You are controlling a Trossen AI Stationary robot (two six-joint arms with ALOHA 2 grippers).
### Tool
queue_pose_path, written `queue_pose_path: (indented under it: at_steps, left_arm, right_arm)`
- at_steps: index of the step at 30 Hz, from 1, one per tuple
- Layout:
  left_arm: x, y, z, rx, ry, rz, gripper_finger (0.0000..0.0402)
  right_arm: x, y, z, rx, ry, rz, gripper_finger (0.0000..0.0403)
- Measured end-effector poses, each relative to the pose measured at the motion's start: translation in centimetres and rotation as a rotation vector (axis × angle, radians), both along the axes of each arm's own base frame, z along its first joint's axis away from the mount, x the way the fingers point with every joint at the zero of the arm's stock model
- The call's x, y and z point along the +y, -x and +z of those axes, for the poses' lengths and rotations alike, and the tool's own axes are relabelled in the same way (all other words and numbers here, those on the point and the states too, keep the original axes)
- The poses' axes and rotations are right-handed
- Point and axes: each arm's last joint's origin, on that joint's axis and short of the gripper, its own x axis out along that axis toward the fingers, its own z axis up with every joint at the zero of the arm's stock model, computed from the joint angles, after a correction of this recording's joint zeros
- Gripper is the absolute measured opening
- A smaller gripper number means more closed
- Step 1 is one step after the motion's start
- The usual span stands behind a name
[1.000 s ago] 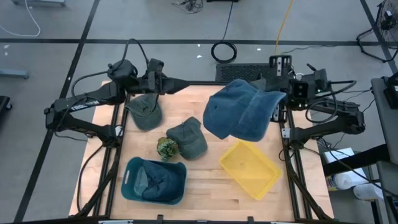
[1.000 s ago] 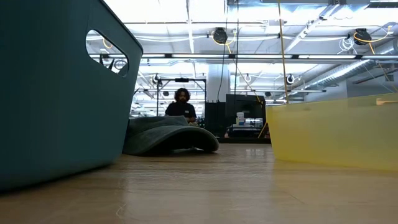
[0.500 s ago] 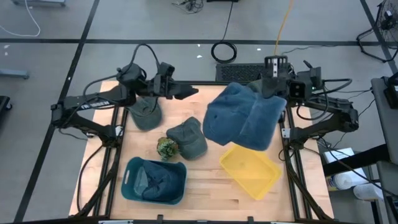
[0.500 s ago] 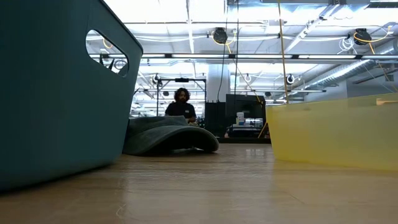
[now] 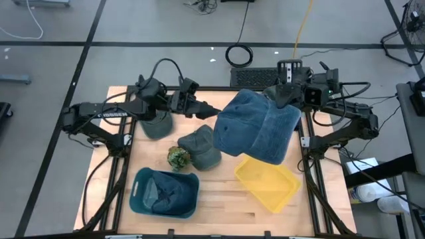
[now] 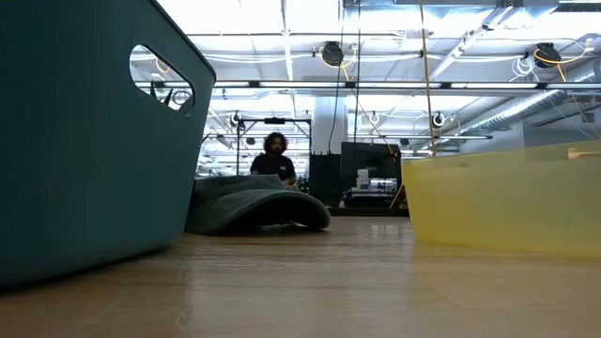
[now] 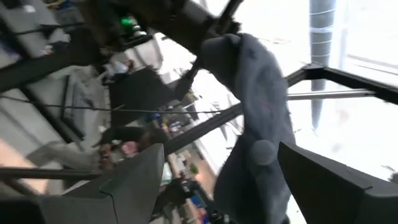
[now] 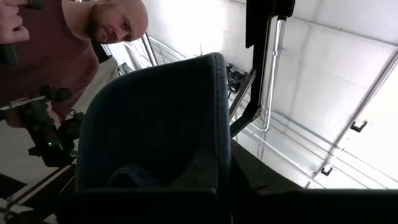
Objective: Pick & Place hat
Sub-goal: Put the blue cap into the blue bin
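A large blue hat [image 5: 255, 126] hangs in the air over the table's middle right, with my right gripper [image 5: 284, 98] shut on it at its far right. My left gripper [image 5: 211, 111] is open just left of the hat's left edge. In the left wrist view the hat [image 7: 255, 118] hangs between and beyond the two spread fingers [image 7: 134, 180]; I cannot tell whether they touch it. A grey-green cap [image 5: 201, 147] lies crown up on the table, and a green cap [image 5: 154, 123] lies at the far left under the left arm. My right gripper holds the blue hat by its far right edge [image 5: 277, 101]. In the right wrist view the cloth [image 8: 155, 124] stands straight in front of the fingers, and the gripper's own body hides the place of contact. The hat hangs slack below, clear of the table.
A teal basket [image 5: 139, 199] with a cap inside stands at the near left. A yellow bin [image 5: 267, 179] stands at the near right, partly under the hanging hat. A small green plant stands beside the grey-green cap. People show in the room beyond the table.
My left gripper has travelled toward the table's near edge, up to the blue hat's left side, turning as it went and staying open. My right gripper has shifted a little toward the left and tipped, and the hat has swung slightly with it, still clear of the table.
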Motion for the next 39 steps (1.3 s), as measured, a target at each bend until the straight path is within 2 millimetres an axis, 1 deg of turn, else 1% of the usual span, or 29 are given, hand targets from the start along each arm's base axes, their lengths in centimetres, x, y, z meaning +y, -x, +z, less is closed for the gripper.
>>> queue_pose_path:
  at_steps: [3, 7, 13, 18, 22, 24, 26, 28, 36, 39]
  left_arm:
    - [-0.3, -0.1, 0.3, -0.050, 0.015, -0.017, 0.0326]
    - [-0.6, -0.2, 0.4, -0.077, 0.029, -0.038, 0.0320]
    - [-1.2, -0.3, 0.4, -0.079, 0.030, -0.053, 0.0310]
    - [-1.3, -0.9, -0.2, -0.053, 0.042, -0.063, 0.0316]
    - [-1.4, -0.7, 0.0, -0.074, 0.019, -0.074, 0.0318]
    - [-1.4, -0.7, 0.1, -0.077, 0.019, -0.080, 0.0309]
    - [-1.4, -0.7, 0.1, -0.073, 0.025, -0.086, 0.0290]
    - [-1.4, -0.6, 0.1, -0.074, 0.027, -0.094, 0.0262]
    - [-1.5, -0.6, 0.1, -0.070, 0.028, -0.108, 0.0124]
    - [-1.5, -0.6, 0.1, -0.070, 0.026, -0.111, 0.0079]
  right_arm:
    - [-0.1, -0.2, -0.1, 0.009, -0.001, 0.000, 0.0000]
    - [-0.1, -0.6, -0.3, 0.014, -0.002, 0.002, 0.0000]
    - [-0.2, -1.1, -0.6, 0.028, -0.006, 0.001, 0.0000]
    - [-0.4, -1.8, -1.0, 0.038, -0.009, -0.003, 0.0000]
    - [-0.5, -2.2, -1.3, 0.056, -0.015, -0.001, 0.0000]
    - [-0.5, -2.3, -1.3, 0.065, -0.020, 0.004, 0.0000]
    - [-0.5, -2.4, -1.4, 0.069, -0.021, 0.005, 0.0000]
    - [-0.5, -2.3, -1.3, 0.067, -0.021, 0.004, 0.0000]
    - [-0.5, -2.3, -1.3, 0.080, -0.029, 0.015, 0.0000]
    - [-0.5, -2.3, -1.3, 0.086, -0.033, 0.019, 0.0000]
